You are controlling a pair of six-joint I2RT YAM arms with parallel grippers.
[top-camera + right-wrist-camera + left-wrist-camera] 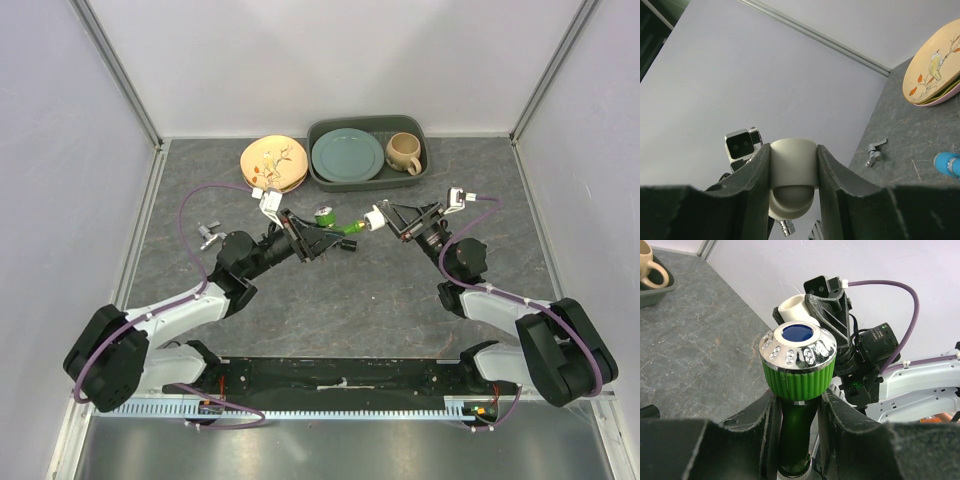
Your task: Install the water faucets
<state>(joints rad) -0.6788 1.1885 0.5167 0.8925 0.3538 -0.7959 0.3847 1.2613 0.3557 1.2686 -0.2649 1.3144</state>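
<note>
My left gripper (338, 233) (797, 402) is shut on the bright green faucet (351, 228) (798, 375), gripping its dark green stem below the ribbed knob with the chrome cap. My right gripper (387, 217) (793, 150) is shut on a white elbow fitting (375, 218) (793, 167). Both are held above the table's middle, the fitting (792, 309) at the faucet's brass tip. A small chrome end (786, 228) shows just under the fitting. The light blue faucet (946, 163) lies on the table, cut off by the right edge of the right wrist view.
A grey metal piece (208, 236) (874, 151) lies at the left. Stacked plates (274, 163) and a grey tray (320, 176) with a green plate (347, 155) and a mug (404, 152) stand at the back.
</note>
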